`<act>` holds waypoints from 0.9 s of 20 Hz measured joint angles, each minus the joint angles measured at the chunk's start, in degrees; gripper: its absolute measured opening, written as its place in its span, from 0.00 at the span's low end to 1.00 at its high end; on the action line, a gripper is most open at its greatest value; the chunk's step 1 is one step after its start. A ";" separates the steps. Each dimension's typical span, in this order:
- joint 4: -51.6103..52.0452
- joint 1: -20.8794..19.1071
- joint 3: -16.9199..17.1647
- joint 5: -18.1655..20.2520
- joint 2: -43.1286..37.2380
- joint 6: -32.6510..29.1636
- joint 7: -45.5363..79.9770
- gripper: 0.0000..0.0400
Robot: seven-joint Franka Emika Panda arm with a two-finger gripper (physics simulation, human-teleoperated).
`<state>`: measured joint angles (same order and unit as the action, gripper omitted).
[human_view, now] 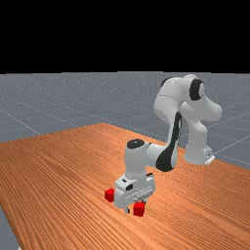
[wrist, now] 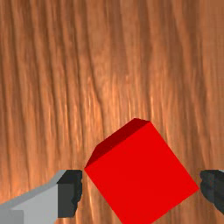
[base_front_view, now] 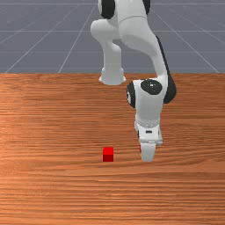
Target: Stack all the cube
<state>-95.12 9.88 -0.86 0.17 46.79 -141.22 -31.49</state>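
Note:
In the front view my gripper (base_front_view: pixel 147 154) is low over the table, with a sliver of one red cube (base_front_view: pixel 140 149) beside it. The other red cube (base_front_view: pixel 108 154) rests on the table toward the front view's left. The far view has my gripper (human_view: pixel 136 206) low at the nearer red cube (human_view: pixel 139 210), while the second red cube (human_view: pixel 110 195) is past the hand. Seen from the wrist, my gripper (wrist: pixel 141 192) is open around a red cube (wrist: pixel 142 175) turned at an angle, its corners toward the fingers. Whether a corner touches a finger, I cannot tell.
Bare wood of the table (base_front_view: pixel 52 132) stretches around the cubes. The arm's base (base_front_view: pixel 112 74) stands at the table's back edge in the front view. The separate cube is a short way from my hand.

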 joint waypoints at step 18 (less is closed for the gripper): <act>-5.14 0.67 -0.22 -0.18 -2.79 -2.57 0.23 0.57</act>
<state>-100.26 10.55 -1.08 -0.01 43.99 -143.79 -31.26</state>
